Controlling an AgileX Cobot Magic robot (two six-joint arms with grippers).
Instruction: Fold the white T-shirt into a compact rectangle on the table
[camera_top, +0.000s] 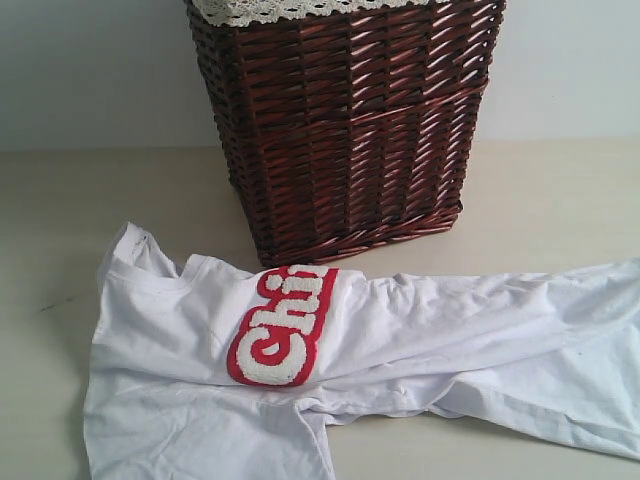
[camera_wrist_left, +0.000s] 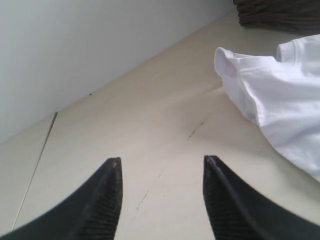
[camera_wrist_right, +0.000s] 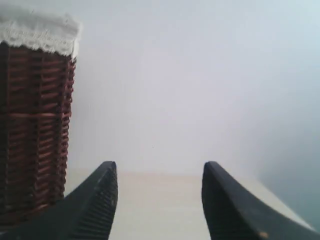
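- Exterior view showed the white T-shirt (camera_top: 420, 330) lying unfolded and rumpled on the table (camera_top: 560, 200), just in front of the wicker basket (camera_top: 350, 130). Its cloth ran off the lower and right edges of that view, so the full outline could not be seen.
- A fold of cloth lay over the red-edged lettering (camera_top: 280, 330), leaving only "Chi" readable. This suggested the white T-shirt lay loosely heaped rather than flat and ready for folding.
- One sleeve (camera_wrist_left: 235, 75) stuck out on the left side with its cuff gaping. In the left wrist view it lay near the left gripper (camera_wrist_left: 162, 159) but apart from it, with bare table between.
- The left gripper's fingers were spread with nothing between them. They pointed over bare table, with that sleeve off to the right.
- The right gripper (camera_wrist_right: 159, 164) likewise had its fingers parted and empty. It faced the pale wall (camera_wrist_right: 200, 75) with the wicker basket and its lace trim (camera_wrist_right: 40, 32) at one side, and no cloth showed in its view.
- Neither gripper appeared in the exterior view, so both seemed to be held clear of the white T-shirt.
- Judged from this, folding had not begun. The white T-shirt would first need spreading flat, and the wicker basket standing close behind it left little room on that side.
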